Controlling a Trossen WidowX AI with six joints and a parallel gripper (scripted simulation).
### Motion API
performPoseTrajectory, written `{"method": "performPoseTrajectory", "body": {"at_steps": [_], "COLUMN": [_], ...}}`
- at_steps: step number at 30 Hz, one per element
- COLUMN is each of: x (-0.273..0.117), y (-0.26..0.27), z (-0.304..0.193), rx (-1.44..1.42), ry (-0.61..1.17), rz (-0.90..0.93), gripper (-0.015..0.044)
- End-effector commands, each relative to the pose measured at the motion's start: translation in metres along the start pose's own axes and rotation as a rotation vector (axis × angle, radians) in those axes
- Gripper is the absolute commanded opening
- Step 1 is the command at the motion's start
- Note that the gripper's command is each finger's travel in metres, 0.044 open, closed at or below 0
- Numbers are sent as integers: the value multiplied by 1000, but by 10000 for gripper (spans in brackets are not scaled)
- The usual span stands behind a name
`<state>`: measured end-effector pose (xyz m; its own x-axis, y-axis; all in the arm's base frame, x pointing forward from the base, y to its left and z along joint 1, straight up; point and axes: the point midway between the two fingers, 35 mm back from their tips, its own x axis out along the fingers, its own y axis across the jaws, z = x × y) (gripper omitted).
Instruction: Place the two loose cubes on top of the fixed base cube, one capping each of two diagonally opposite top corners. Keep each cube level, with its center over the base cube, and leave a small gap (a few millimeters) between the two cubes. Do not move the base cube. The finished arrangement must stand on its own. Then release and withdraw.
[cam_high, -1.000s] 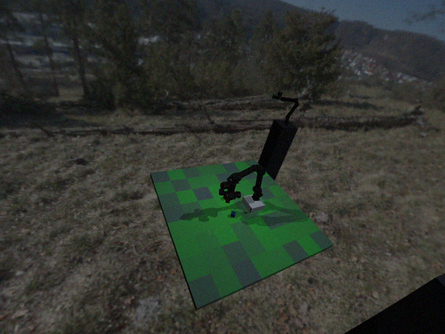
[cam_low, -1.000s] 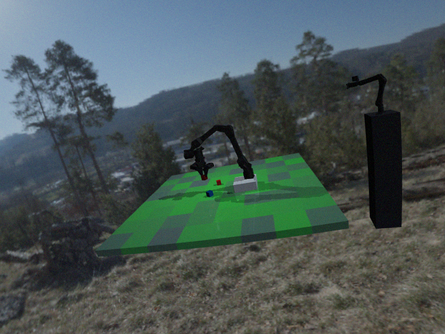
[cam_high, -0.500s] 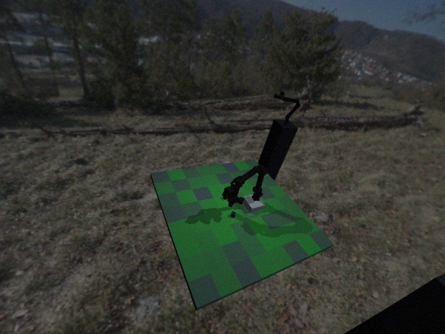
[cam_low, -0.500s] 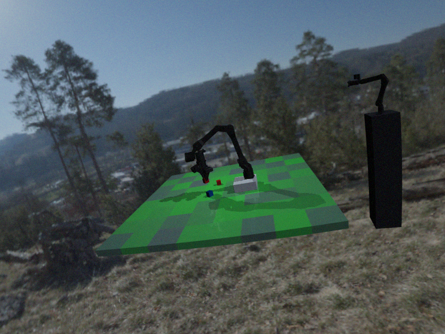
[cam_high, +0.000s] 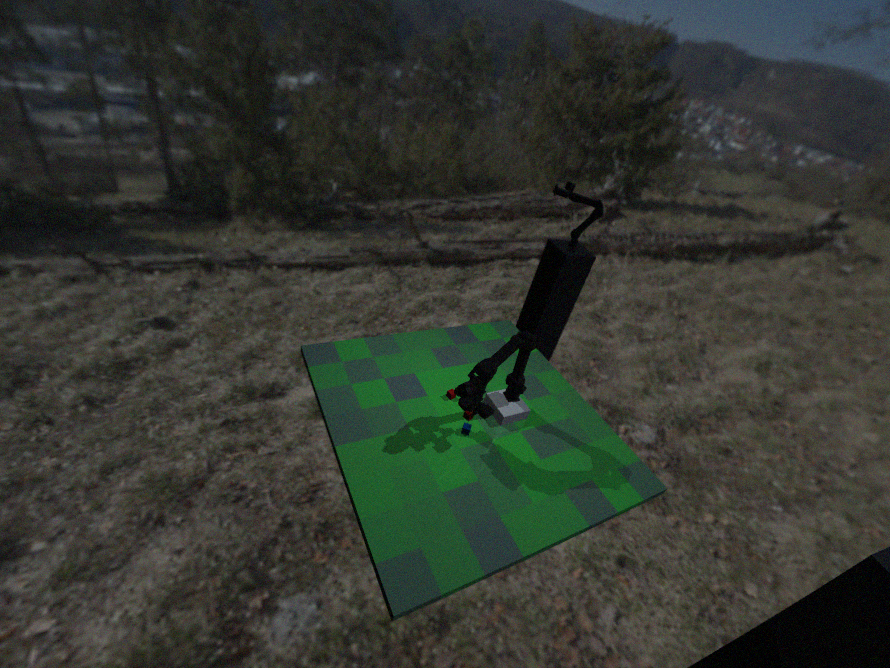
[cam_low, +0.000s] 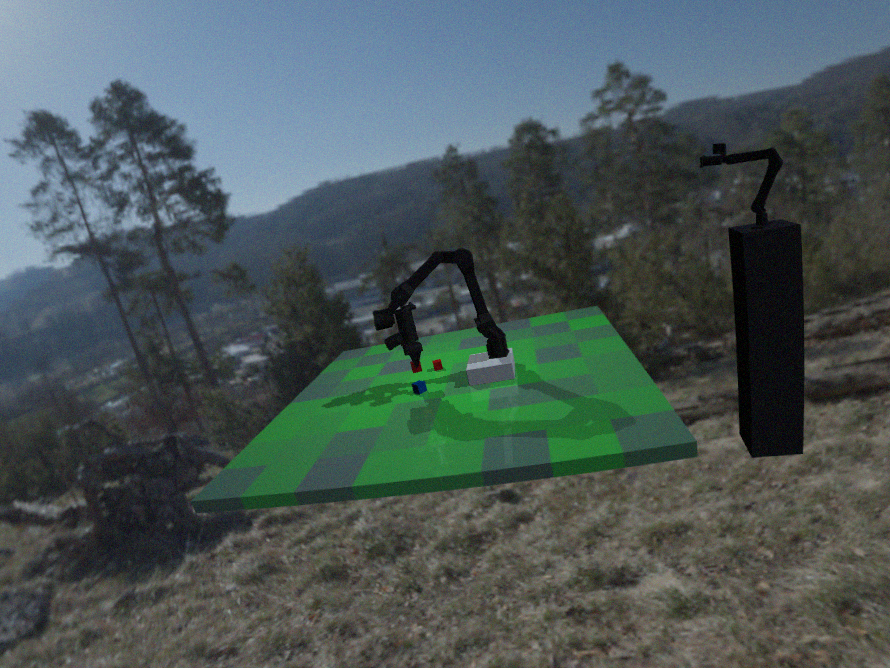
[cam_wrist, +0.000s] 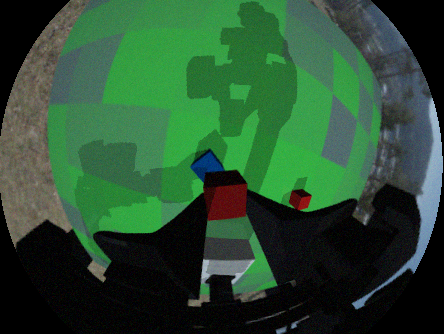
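We see a flat worktop (cam_low: 517, 460) made of green and grey squares. On it sit a small blue cube (cam_low: 419, 386), a small red cube (cam_low: 437, 364) and a pale grey block (cam_low: 490, 370). The arm's dark shadow lies across it.
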<state>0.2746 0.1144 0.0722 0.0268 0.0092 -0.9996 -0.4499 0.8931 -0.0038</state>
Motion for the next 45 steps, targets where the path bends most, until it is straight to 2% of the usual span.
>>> {"method": "performPoseTrajectory", "body": {"at_steps": [1, 6, 21, 33, 45], "x": [5, 8, 9, 34, 35], "y": [11, 20, 20, 20, 20], "z": [-6, -10, -10, -10, -10], "rx": [123, 216, 216, 221, 221], "ry": [5, 6, 6, 6, 6], "rz": [3, 3, 3, 3, 3], "gripper": [105, 105, 105, 105, 105]}}
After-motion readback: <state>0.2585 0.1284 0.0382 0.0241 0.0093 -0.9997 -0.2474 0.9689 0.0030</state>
